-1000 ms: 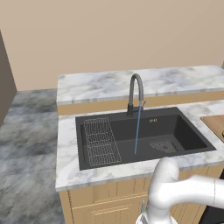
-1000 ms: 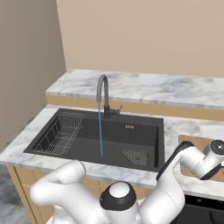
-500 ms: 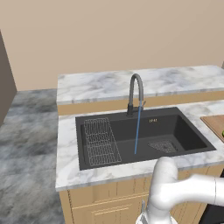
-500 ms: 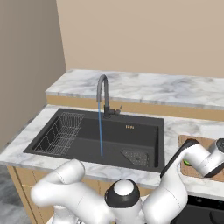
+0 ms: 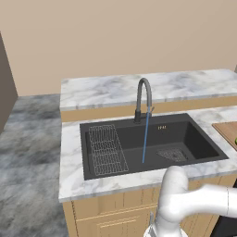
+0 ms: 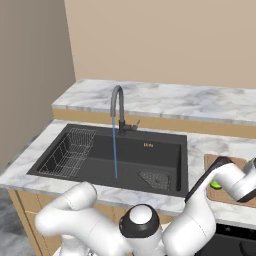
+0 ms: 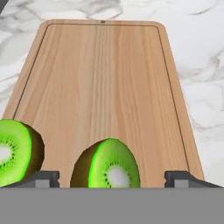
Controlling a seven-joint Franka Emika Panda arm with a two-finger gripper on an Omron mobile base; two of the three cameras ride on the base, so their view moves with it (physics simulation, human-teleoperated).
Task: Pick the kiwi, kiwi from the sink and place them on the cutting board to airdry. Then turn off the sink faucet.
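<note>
I see two kiwis on the cutting board (image 7: 109, 87), both halved, with bright green flesh, pale cores and brown skin. One kiwi (image 7: 107, 165) sits between my fingertips, clear of both; the other kiwi (image 7: 15, 153) lies just outside the left fingertip (image 7: 41, 178). My gripper (image 7: 111, 180) is spread wide and holds nothing. From the right base view, a bit of green shows on the board beside the hand. Well off to the side, the sink (image 5: 148, 146) holds one wire rack (image 5: 106, 149), and its one faucet (image 5: 143, 99) runs a thin blue stream.
</note>
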